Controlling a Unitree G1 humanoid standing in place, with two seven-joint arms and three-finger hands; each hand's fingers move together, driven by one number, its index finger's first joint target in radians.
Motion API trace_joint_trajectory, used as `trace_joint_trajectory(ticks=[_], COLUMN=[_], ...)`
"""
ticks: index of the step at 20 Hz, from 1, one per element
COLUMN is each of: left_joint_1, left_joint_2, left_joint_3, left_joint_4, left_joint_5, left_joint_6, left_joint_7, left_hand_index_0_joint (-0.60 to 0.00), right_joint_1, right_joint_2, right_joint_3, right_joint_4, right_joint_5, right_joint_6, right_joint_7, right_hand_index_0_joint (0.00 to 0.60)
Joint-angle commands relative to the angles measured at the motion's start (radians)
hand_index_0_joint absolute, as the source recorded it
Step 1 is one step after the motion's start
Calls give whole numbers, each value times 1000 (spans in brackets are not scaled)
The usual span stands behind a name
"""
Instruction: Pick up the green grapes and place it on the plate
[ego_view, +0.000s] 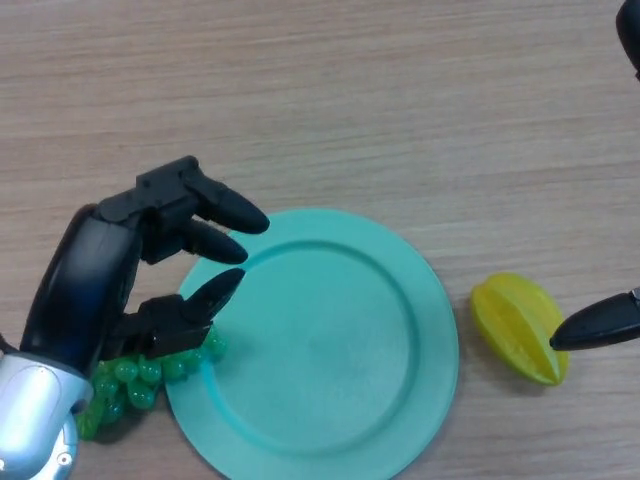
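Note:
A bunch of green grapes (140, 378) lies on the wooden table against the lower left rim of the teal plate (330, 400), partly on that rim. My left hand (110, 290) hovers right over the bunch and hides its upper part. The hand's fingers (225, 210) reach out, nearly closed, over the plate's left edge, and the thumb (205, 300) points away from the grapes without curling round them. Nothing lies on the plate. Only two black fingertips of my right hand (600, 325) show at the right edge.
A yellow starfruit (518, 328) lies on the table right of the plate, partly hidden by a fingertip of my right hand. Another fingertip of that hand pokes in at the top right corner. Bare wooden table (320, 100) stretches behind the plate.

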Motion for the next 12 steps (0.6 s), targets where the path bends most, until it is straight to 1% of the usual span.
trace_joint_trajectory(ticks=[1, 2, 3, 5, 6, 7, 8, 9, 11, 12], left_joint_1=[-14, -8, 15, 48, 62, 82, 86, 96, 114, 118], left_joint_2=[14, 19, 31, 35, 36, 33, 33, 34, 35, 34], left_joint_3=[50, 60, 94, 135, 152, 183, 197, 229, 250, 252], left_joint_4=[-64, -69, -66, -15, 0, 28, 47, 86, 140, 157], left_joint_5=[-35, -47, -54, -12, 0, 24, 41, 69, 102, 114], left_joint_6=[-147, -146, -164, -235, -249, -281, -299, -320, -337, -340], left_joint_7=[45, 44, 35, 25, 20, 16, 18, 19, -2, -9], left_hand_index_0_joint=[-250, -150, -7, 0, 0, 0, 0, 0, 0, 0], right_joint_1=[-28, -30, -35, -44, -44, -39, -39, -45, -50, -51], right_joint_2=[-30, -25, -11, -9, -9, -8, -10, -12, -18, -14], right_joint_3=[-52, -48, -32, -30, -28, -23, -18, -6, 20, 32], right_joint_4=[-39, -39, -39, -39, -39, -39, -39, -39, -39, -39], right_joint_5=[-28, -34, -53, -53, -54, -56, -59, -65, -71, -81], right_joint_6=[-146, -142, -131, -121, -124, -130, -131, -126, -130, -132], right_joint_7=[-5, -2, 2, 5, 5, 4, 3, -2, -17, -19], right_hand_index_0_joint=[0, 0, 0, 0, 0, 0, 0, 0, 0, 0])
